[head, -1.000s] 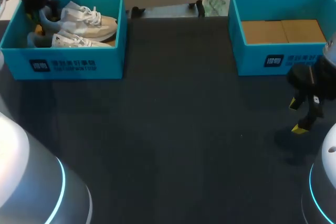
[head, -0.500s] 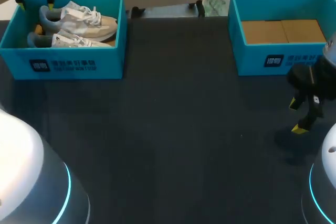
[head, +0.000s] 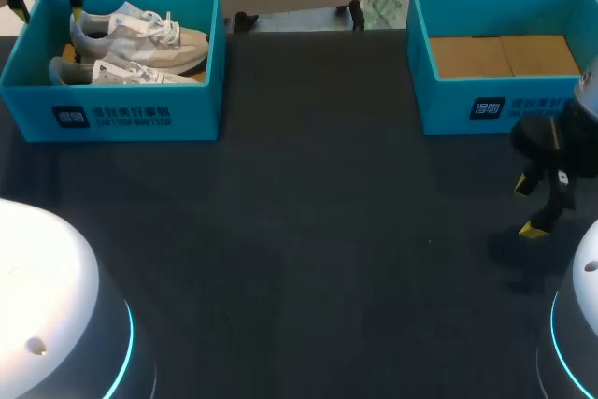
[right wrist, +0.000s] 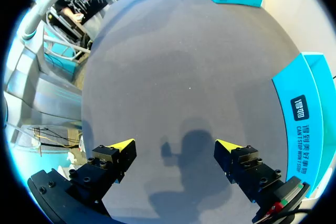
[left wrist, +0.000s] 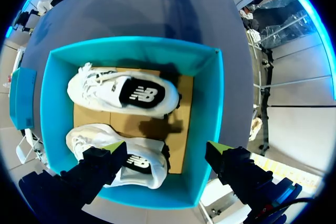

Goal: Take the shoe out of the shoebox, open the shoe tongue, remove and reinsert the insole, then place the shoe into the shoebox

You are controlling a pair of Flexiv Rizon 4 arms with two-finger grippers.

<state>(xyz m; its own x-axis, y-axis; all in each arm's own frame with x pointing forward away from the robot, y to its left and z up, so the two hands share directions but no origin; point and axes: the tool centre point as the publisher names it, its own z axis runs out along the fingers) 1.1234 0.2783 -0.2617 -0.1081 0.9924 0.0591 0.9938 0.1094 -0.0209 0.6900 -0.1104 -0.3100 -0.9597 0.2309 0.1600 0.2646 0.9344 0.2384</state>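
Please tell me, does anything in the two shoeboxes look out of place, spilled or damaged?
Nothing stands out. The far sneaker and near sneaker sit upright in the left shoebox; the right shoebox shows only its cardboard floor.

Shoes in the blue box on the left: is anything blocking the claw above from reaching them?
Nothing visible covers them. The shoebox has no lid, and the left gripper hangs open above the farther shoe. Only the box's side wall, roughly under one finger, might catch on a straight descent.
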